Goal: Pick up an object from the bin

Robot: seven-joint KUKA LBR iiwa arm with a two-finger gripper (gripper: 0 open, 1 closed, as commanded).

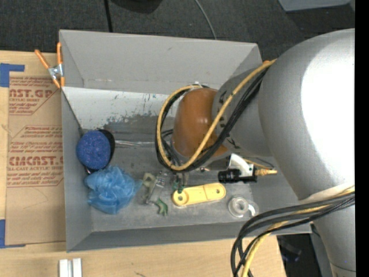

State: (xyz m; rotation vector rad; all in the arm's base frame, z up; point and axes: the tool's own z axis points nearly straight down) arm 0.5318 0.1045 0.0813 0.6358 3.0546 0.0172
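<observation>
The gripper (176, 180) sits low under the orange wrist cover (193, 126), by the left end of one flat yellow piece (199, 194) and one small green-and-grey clip (154, 192), close to the front wall. Whether it is open or closed, or has hold of anything, cannot be told. Further out lie one crumpled blue lump (109, 189), one blue ball (94, 149), one clear ring (237, 205) and one black-and-white plug (242, 172); the scuffed grey bin (155, 56) is bare toward its back wall.
</observation>
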